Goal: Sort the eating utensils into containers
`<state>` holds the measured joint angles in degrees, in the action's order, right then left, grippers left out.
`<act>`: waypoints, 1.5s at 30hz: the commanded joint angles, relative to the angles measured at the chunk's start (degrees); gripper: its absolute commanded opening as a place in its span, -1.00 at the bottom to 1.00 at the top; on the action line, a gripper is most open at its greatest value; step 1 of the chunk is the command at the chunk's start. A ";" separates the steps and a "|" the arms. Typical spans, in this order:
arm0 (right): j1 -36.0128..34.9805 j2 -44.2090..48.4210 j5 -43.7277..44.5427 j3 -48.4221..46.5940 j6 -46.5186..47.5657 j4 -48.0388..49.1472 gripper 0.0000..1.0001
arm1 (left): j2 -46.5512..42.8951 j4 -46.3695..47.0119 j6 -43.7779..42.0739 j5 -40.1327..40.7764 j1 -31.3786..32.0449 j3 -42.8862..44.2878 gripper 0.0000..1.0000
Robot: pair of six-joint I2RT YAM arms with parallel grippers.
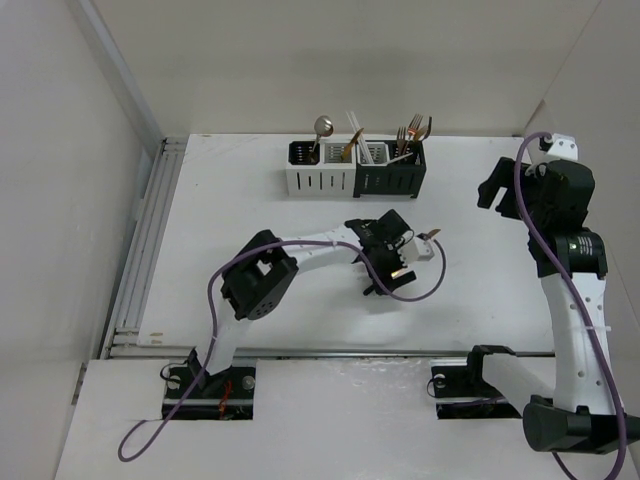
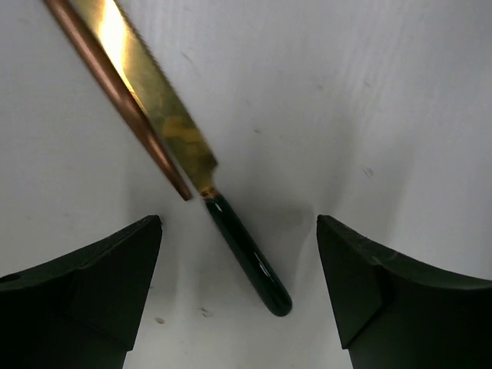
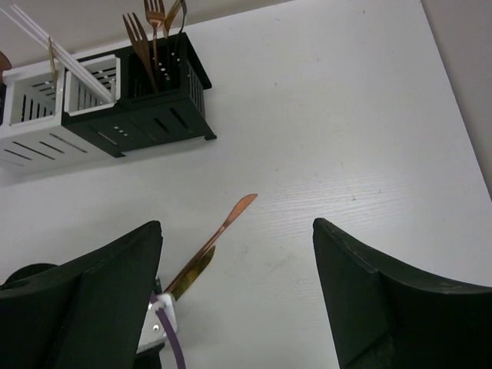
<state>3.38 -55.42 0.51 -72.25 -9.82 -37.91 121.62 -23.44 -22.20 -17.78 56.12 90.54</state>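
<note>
Knife [image 2: 192, 159] on table [image 2: 369, 92], left gripper [image 2: 238, 223] spread wide

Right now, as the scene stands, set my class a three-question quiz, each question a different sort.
1. True or false: the left arm's fingers are clamped on the gold knife with the dark handle.
2. Which utensils stand in the black slotted holder nearest the right arm? A spoons, B forks, C chopsticks.
3. Fill in: the slim metal utensil lying beside that knife is ___-coloured.
Key: 1 false, they stand open either side; 2 B; 3 copper.
</note>
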 commanded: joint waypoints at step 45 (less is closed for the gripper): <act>-0.74 1.80 7.66 -2.82 2.18 -1.02 0.68 | -11.49 -1.70 -1.45 -3.73 -1.88 0.49 -1.00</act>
<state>2.94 -54.68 7.53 -73.25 -8.34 -40.05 117.64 -25.67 -23.44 -15.14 56.36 87.42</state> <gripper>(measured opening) 0.840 0.077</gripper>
